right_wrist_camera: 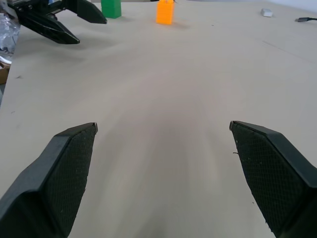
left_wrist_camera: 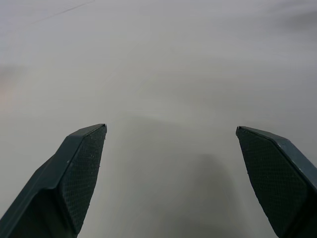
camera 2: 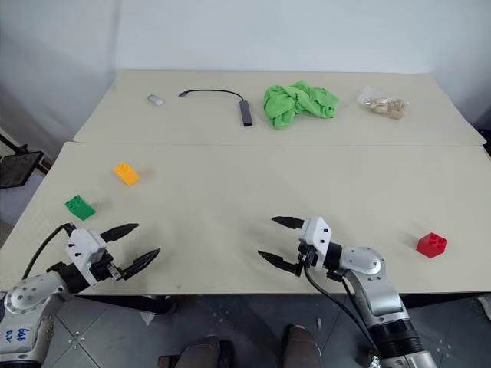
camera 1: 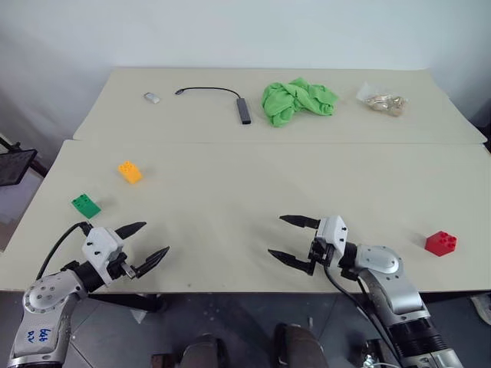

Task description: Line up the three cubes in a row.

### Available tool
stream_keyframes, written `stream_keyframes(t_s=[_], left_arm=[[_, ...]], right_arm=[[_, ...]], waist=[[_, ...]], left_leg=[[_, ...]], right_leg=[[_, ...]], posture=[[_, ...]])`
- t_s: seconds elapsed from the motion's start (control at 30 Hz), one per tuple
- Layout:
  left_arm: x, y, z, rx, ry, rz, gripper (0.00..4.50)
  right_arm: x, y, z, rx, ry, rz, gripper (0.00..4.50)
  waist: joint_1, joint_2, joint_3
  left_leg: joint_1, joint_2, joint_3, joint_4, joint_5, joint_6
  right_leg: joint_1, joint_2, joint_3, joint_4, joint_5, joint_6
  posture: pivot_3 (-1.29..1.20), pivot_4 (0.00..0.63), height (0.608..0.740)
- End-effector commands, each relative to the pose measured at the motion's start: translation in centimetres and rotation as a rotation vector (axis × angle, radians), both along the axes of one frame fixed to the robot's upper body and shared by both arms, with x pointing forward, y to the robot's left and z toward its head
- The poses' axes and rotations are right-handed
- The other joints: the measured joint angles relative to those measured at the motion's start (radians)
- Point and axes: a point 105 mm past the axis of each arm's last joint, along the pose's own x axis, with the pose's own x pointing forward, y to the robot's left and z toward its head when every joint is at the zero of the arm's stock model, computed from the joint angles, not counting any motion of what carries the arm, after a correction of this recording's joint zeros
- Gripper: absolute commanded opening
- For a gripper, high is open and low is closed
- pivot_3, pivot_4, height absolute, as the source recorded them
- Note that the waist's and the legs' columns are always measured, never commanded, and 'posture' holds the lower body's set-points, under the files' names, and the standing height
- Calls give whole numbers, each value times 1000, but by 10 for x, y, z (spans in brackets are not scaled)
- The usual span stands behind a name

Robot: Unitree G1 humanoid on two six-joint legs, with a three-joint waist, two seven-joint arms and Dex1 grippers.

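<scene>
Both sets of fingers stand spread wide and hold nothing. My left gripper (camera 1: pixel 148 241) hovers over the near edge of the surface (camera 1: pixel 230 199) close to its left corner, pointing inward toward the middle. My right gripper (camera 1: pixel 293 239) hovers over the near edge right of centre, pointing back toward the left one; the two are well apart.

Task items, three, none in a row:
- green cube (camera 1: pixel 85 205): near the left edge, just beyond my left gripper, not touching it.
- orange-yellow cube (camera 1: pixel 130 171): farther in from the near edge than the green one and slightly to its right, apart from it.
- red cube (camera 1: pixel 441 243): near the near right corner, well apart from the other two and to the right of my right gripper.

Other items, all along the far part of the surface: a small grey-white oblong object (camera 1: pixel 152 97) toward the far left, a dark cable with an adapter block (camera 1: pixel 244 110) beside it, a crumpled green cloth (camera 1: pixel 298 100) at mid-far edge, and a clear plastic bag (camera 1: pixel 383 100) toward the far right holding pale brownish contents I cannot identify.
</scene>
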Motion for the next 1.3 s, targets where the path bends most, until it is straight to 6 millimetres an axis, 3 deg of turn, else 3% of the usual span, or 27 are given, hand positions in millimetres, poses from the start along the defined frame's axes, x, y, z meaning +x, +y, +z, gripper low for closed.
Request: stream_keyframes(t_s=[0.03, 0.13, 0.3, 0.4, 0.63, 0.73, 0.8, 0.93, 1.07, 1.2, 1.3], left_arm=[[-3, -11, 3, -30, 2, -16, 4465], [-9, -28, 15, -88, -45, -63, 4465], [-16, -48, 18, -101, -41, -141, 4465], [-17, -70, 20, -128, -23, -232, 4465], [-6, -128, 26, -94, -35, -518, 4465], [2, -152, 26, -125, -22, -633, 4465], [8, -161, 25, -128, -21, -678, 4465], [22, -173, 26, -114, -31, -746, 4465], [26, -173, 27, -117, -38, -753, 4465], [23, -170, 24, -95, -31, -759, 4465], [22, -167, 25, -98, -34, -753, 4465]], right_arm=[[4, -4, 9, 11, -77, -55, 4500], [2, -15, 7, 21, -72, -95, 4500], [-7, -18, 4, 21, -38, -100, 4500], [-10, -27, 17, 69, -42, -140, 4500], [-38, -91, 52, 75, -91, -419, 4500], [-74, -154, 71, 45, -153, -739, 4500], [-97, -178, 76, 26, -168, -874, 4500], [-141, -223, 71, -8, -161, -1148, 4500], [-165, -253, 58, -2, -98, -1345, 4500], [-163, -266, 50, 28, 32, -1390, 4500], [-135, -263, 62, 78, 117, -1333, 4500]], waist=[[0, 0, 0], [3, 0, 0], [2, 0, 0], [1, 0, 0], [42, 0, 0], [60, 2, 0], [73, 1, -1], [58, 0, -1], [34, 1, -2], [24, 1, -2], [23, 2, -2]], left_leg=[[0, 0, 0, 0, 0, 0], [0, 0, 0, 0, 0, 0], [0, 0, 0, 0, 0, 0], [0, 0, -1, 0, 0, 0], [-1, -1, 0, 2, 0, 0], [-1, -1, 0, 2, 0, 0], [-2, -2, 0, 2, 1, 0], [-1, -1, 1, 2, 1, 0], [1, -1, 0, 0, 0, 1], [1, -1, -3, 0, 0, 1], [2, -1, -2, 0, 0, 2]], right_leg=[[0, 0, 0, 0, 0, 0], [0, 0, 0, 0, 0, 0], [0, 0, 0, 0, 0, 0], [0, 0, 0, 0, 0, 0], [1, 0, 0, 0, 0, 0], [0, 0, 0, -1, 0, 0], [1, 0, 0, -2, 0, 0], [2, 1, 1, -5, -1, -1], [2, 1, 3, -5, -1, -1], [1, 1, 4, -4, -1, -1], [1, 1, 7, -5, -1, -1]], posture=[[0, 150, 740], [0, 150, 740], [0, 150, 740], [0, 150, 740], [0, 150, 740], [0, 150, 740], [0, 150, 740], [0, 150, 740], [0, 150, 740], [0, 150, 740], [0, 150, 740]])
